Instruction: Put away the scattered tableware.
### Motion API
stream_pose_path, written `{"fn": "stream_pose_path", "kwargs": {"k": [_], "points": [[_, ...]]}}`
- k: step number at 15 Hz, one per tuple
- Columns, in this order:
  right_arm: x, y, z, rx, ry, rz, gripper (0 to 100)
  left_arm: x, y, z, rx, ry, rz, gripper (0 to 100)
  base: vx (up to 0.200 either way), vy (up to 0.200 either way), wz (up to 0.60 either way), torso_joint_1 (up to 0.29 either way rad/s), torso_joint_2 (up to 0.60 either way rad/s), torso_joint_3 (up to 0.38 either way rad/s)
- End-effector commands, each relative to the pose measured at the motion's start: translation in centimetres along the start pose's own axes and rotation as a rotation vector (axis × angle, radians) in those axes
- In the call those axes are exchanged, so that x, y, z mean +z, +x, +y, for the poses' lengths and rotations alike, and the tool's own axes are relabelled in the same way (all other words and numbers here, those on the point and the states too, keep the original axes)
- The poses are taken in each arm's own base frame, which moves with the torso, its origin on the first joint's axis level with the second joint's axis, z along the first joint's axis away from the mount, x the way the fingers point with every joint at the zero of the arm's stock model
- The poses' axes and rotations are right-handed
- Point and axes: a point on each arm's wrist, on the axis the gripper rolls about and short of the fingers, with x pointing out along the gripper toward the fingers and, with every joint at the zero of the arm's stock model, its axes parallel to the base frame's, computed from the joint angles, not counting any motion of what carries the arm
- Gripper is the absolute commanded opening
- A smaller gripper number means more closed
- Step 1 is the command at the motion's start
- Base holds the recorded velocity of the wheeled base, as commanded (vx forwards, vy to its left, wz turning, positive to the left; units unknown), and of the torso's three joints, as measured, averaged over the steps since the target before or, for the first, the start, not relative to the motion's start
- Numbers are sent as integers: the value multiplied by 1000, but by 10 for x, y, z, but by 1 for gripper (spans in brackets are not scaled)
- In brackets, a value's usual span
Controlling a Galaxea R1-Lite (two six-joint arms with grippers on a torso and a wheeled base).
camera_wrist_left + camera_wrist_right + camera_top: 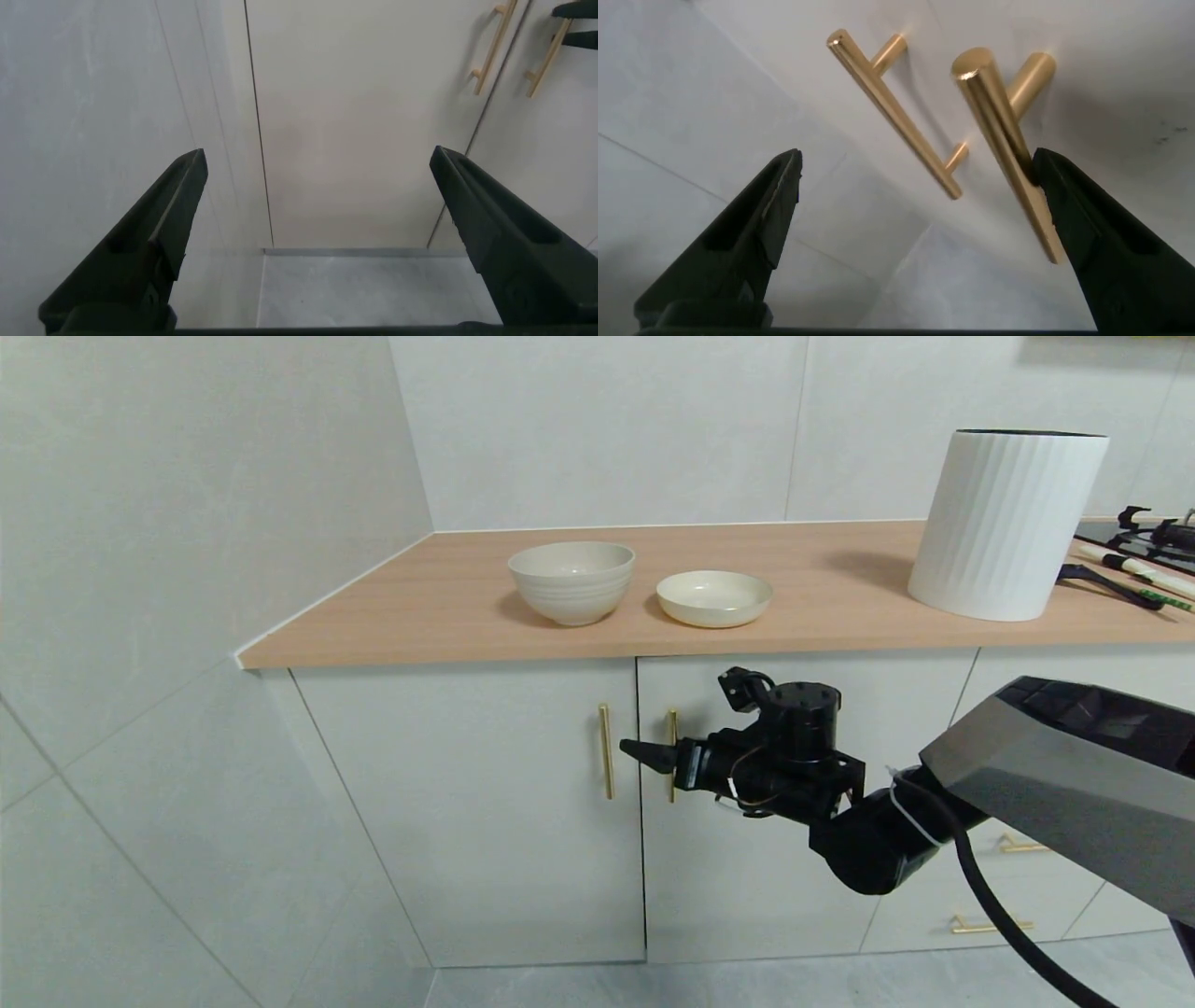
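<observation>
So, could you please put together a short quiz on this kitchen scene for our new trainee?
1. True or false: the right gripper is shut on a gold handle.
2. Which stands nearest the wall corner on the wooden countertop? A) deep cream bowl B) shallow cream dish C) white ribbed container
3. Fill in: the two gold handles flank the seam between two cabinet ____.

Key: 1 false, its fingers are open. 2 A. 3 doors.
</observation>
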Motion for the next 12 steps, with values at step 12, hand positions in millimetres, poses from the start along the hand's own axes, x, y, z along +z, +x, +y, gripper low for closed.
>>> {"fn": "stream_pose_path", "kwargs": {"k": [12], "points": [[7, -87, 46, 65, 23, 87, 100, 0, 0, 0, 1, 0, 2, 100, 0, 0, 0, 0, 0, 0]]}}
